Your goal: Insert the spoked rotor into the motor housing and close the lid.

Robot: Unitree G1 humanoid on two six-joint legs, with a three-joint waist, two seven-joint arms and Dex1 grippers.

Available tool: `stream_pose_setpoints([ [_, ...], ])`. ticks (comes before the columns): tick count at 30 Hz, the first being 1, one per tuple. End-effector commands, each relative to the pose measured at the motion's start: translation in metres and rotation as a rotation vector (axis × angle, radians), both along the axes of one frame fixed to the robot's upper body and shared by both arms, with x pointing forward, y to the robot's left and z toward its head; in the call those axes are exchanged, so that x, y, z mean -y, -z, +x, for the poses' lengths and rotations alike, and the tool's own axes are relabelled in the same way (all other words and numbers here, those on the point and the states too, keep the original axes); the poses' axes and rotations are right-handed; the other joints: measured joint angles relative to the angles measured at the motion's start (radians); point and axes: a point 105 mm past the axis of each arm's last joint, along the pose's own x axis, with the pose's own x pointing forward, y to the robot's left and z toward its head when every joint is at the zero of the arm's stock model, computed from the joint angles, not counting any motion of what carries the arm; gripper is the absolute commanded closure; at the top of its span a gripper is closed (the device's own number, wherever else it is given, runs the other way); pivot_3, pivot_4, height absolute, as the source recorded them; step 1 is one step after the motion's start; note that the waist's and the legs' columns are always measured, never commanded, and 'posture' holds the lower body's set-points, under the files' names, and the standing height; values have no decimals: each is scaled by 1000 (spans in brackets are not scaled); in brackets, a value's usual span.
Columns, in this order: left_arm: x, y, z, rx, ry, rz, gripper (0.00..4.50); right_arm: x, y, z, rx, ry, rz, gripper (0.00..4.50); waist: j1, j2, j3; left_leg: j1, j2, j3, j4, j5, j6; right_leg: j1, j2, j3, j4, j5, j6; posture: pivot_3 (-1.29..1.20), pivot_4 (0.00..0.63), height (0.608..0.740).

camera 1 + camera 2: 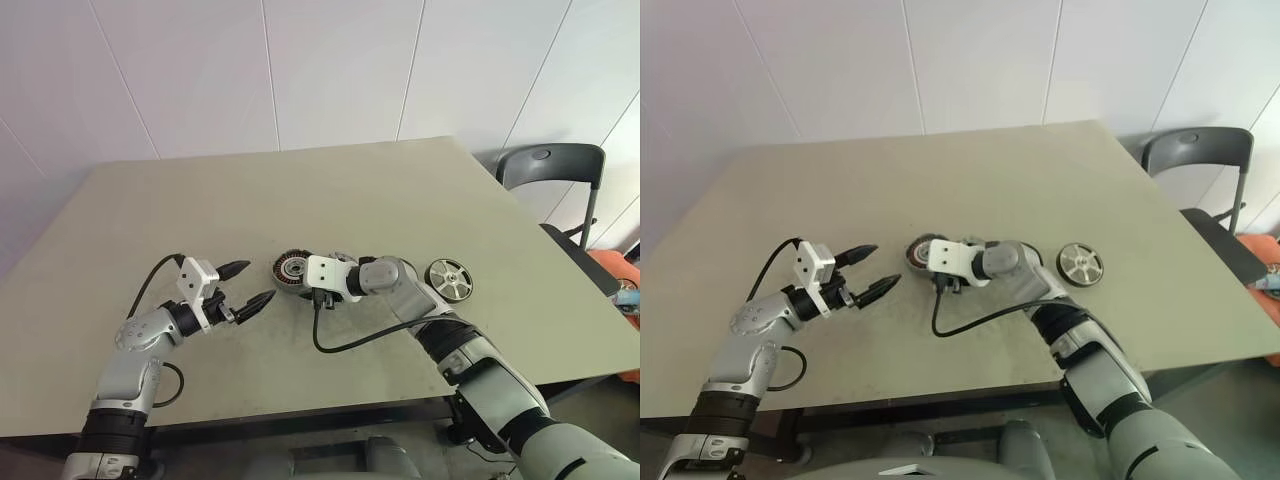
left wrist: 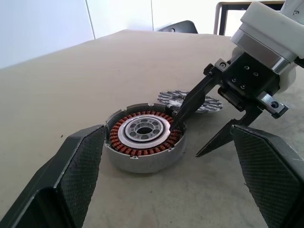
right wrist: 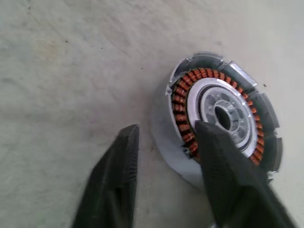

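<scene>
The motor housing (image 2: pixel 144 141) lies flat on the worktop (image 1: pixel 330 190), roughly midway between the left and right edges and nearer the front edge than the back one. Its ring of reddish copper windings faces up around a silver centre with a dark bore. A grey notched wall surrounds the windings.

The right gripper (image 2: pixel 199 135) reaches in from the right side, angled down at the housing. Its two black fingers (image 3: pixel 223 166) are parted. One finger lies over the copper ring at the housing's rim; the other stands just outside the wall, above bare worktop. The rim sits between them. Whether the fingers press on the wall cannot be told.

The left gripper (image 1: pixel 246 285) hangs above the worktop to the left of the housing, apart from it, pointing toward it. Its fingers (image 1: pixel 232 268) are spread wide and hold nothing.

A flat silver disc (image 2: pixel 187 100) with a ribbed face lies on the worktop just behind the housing in the left wrist view; it cannot be told which part this is. A silver spoked wheel with a dark rim (image 1: pixel 449 278) lies flat further toward the right edge, well apart from the housing and beside the right forearm.

A dark chair (image 1: pixel 551 166) stands beyond the worktop's far right corner.
</scene>
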Motion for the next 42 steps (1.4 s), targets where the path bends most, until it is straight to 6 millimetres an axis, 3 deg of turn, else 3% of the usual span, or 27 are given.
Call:
stream_pose_setpoints([
  [1,-4,-15,2,52,-5,2,0,-7,-12,2,52,-34,3,3878,0,0,0,0,0,0,0,0,0,0,0,0,0,0,0,0,0,740],
  [3,-6,-15,2,51,-8,2,0,-7,-13,3,60,-33,1,4479,0,0,0,0,0,0,0,0,0,0,0,0,0,0,0,0,0,740],
  [13,-11,-10,0,46,-15,-5,0,-8,-28,-2,-2,-51,99,4479,-1,0,0,0,0,0,0,0,0,0,0,0,-1,0,0,0,0,740],
  [20,-11,-14,-1,48,-14,-5,0,-5,-45,-34,-100,-238,84,4479,0,0,0,-1,0,0,0,0,0,-1,0,0,-1,0,0,0,0,740],
  [26,-10,-18,-11,24,17,-15,0,9,-29,-54,-191,-320,-44,4479,2,0,0,-1,1,0,0,0,0,-1,0,0,-1,0,0,0,0,740],
  [34,-27,-10,-22,-13,-24,4,0,28,-9,-64,-233,-375,-208,4479,9,0,0,-1,1,1,0,0,0,0,0,0,-2,0,0,0,0,740],
  [42,-27,-6,-20,-13,-27,4,0,20,-20,-60,-182,-398,-193,4479,7,-1,0,-1,1,1,0,0,0,1,-1,0,-2,0,0,0,0,740],
])
